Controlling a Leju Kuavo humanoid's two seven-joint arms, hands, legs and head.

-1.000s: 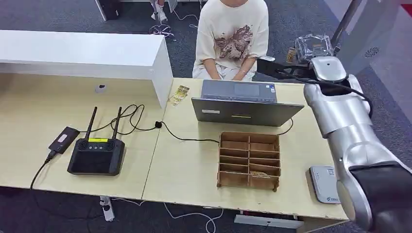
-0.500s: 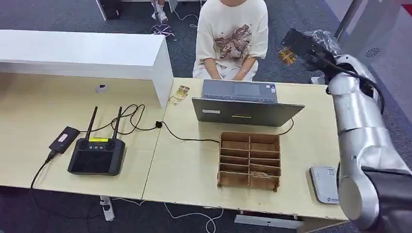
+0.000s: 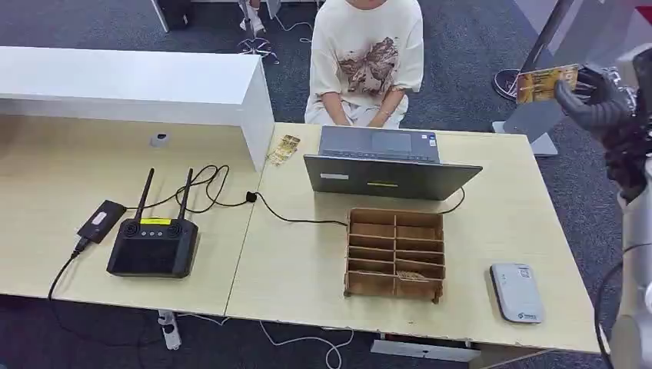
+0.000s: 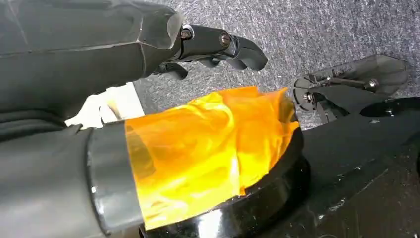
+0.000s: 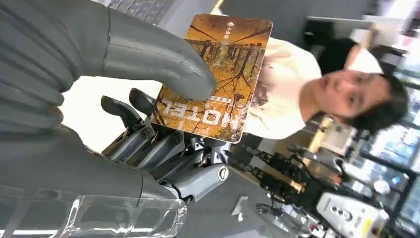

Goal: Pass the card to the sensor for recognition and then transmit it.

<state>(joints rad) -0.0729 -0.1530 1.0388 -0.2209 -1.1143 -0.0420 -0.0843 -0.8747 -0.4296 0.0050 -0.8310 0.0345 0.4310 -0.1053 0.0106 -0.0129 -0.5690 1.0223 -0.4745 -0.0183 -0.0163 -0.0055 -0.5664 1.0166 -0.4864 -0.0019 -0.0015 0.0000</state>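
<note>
Up past the desk's (image 3: 492,192) far right corner, right hand (image 3: 596,104) pinches the card (image 3: 547,82). Laptop (image 3: 388,165), wooden organizer (image 3: 394,254), white sensor (image 3: 517,292) below. Left hand (image 4: 208,44): fingers open, holding nothing.

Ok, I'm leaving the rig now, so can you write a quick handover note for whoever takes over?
Right hand: raised off the table's far right corner, pinching the orange hotel card between thumb and fingers.
Left hand: hangs low over grey carpet, holding nothing, fingers open.
Sensor: the small white reader lies flat at the table's near right corner, untouched.
Person sits behind the laptop.
Done: card is in hand.
Left: bring the card down to the reader, then pass it on, probably to the person.
</note>
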